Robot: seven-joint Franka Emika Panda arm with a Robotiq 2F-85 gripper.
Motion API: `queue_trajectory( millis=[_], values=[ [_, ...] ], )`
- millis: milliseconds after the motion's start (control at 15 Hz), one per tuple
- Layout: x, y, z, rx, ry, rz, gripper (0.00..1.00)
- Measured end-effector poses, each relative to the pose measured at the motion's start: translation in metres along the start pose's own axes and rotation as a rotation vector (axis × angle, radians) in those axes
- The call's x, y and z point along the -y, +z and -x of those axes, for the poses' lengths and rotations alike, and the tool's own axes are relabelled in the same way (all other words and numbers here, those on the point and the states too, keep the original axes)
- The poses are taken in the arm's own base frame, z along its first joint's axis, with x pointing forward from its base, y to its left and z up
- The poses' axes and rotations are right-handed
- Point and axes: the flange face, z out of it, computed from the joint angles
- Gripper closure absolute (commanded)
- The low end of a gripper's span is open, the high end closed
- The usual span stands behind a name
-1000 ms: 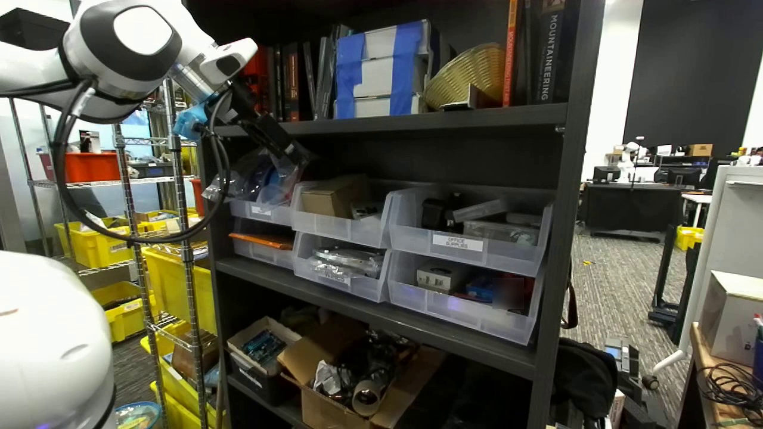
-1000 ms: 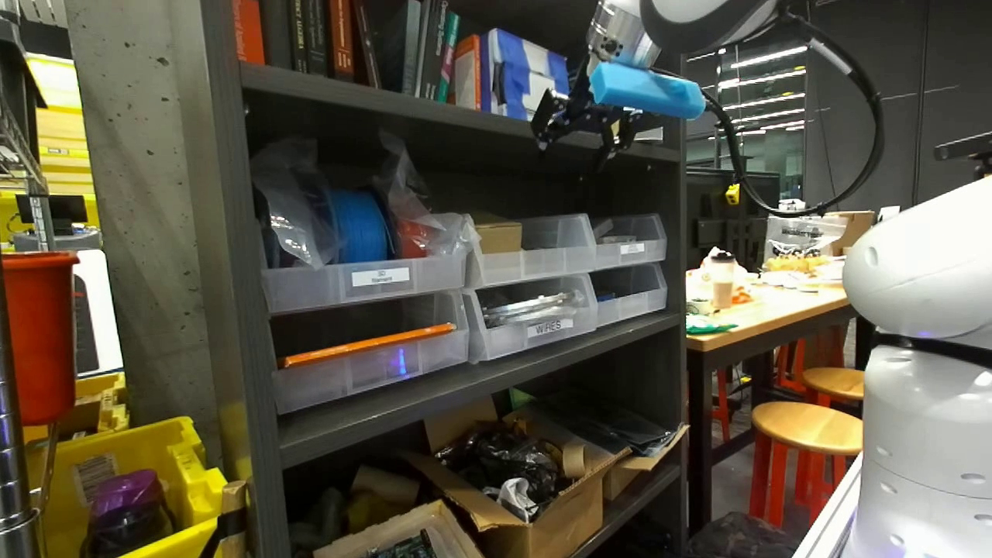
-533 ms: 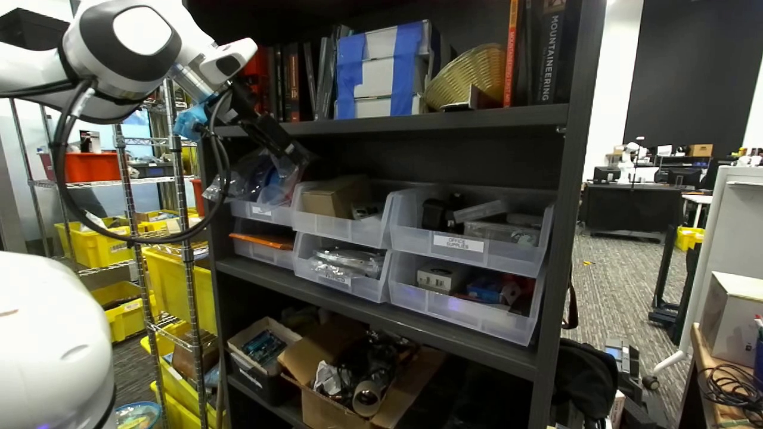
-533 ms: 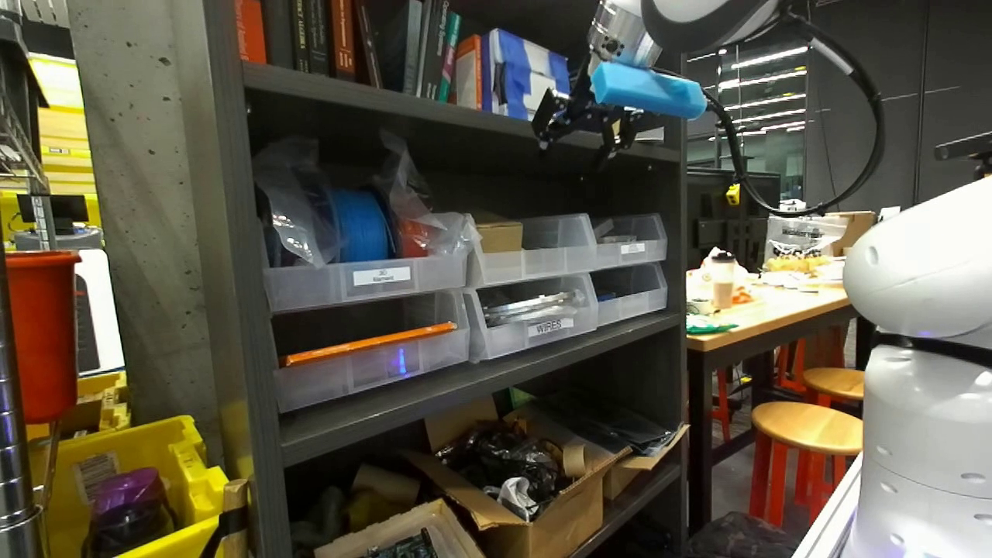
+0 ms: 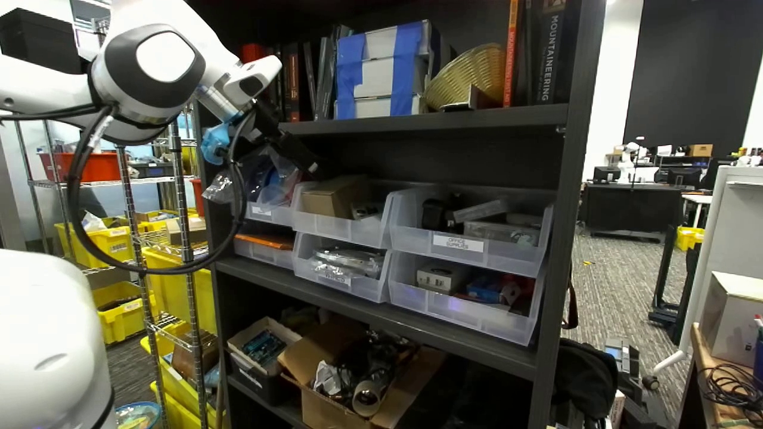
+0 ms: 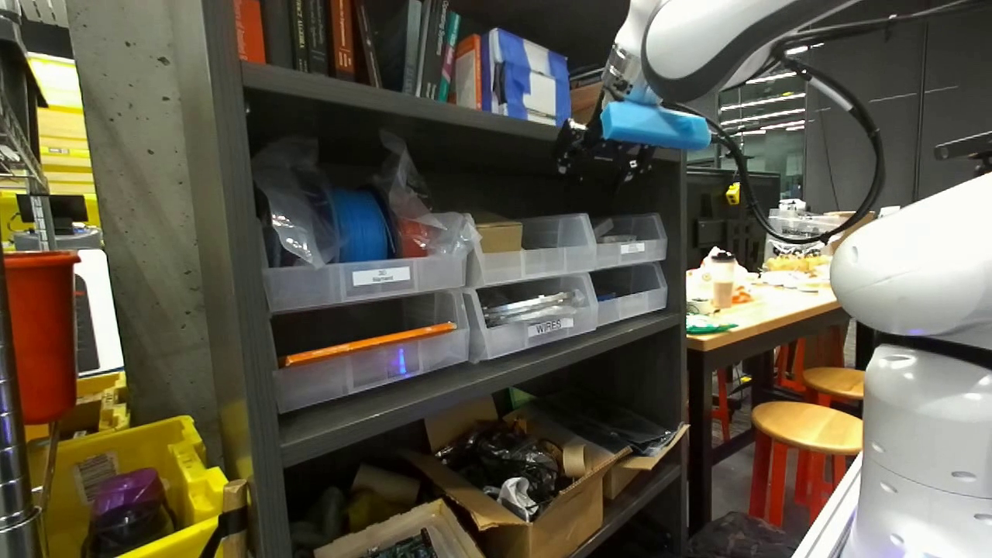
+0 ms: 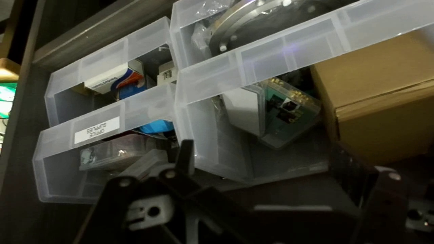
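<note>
Lying in the upper middle bin [image 7: 206, 79], just right of a cardboard box [image 7: 376, 91] as I face the shelf [image 6: 480, 385], is a clear case with a green circuit board [image 7: 291, 110]. My gripper [image 7: 261, 149] hangs higher than the bin, spread wide, holding nothing: an approach step, I judge. Any descent would call for clearing the near wall [image 7: 268, 64]. The wrist view alone lets me identify the board; an exterior view adds the blue filament spool [image 6: 360, 225], farther left.

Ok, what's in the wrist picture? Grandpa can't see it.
Open, empty black robot fingers near clear plastic bins. One bin holds a cardboard box and what looks like a green circuit board; an upside-down label reads OFFICE SUPPLIES.
</note>
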Motion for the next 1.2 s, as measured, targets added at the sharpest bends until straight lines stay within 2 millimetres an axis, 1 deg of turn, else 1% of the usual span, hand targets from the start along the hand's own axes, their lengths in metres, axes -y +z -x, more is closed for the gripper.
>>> queue_trajectory(
  millis=[200,400,933,1200],
  values=[
    [-0.015,0.005,-0.013,-0.038,0.05,0.008,0.0],
    [-0.026,0.011,-0.025,-0.082,0.107,0.02,0.0],
    [-0.062,0.048,-0.043,-0.085,0.265,0.107,0.0],
    [-0.072,0.051,-0.051,-0.136,0.279,0.126,0.0]
  ],
)
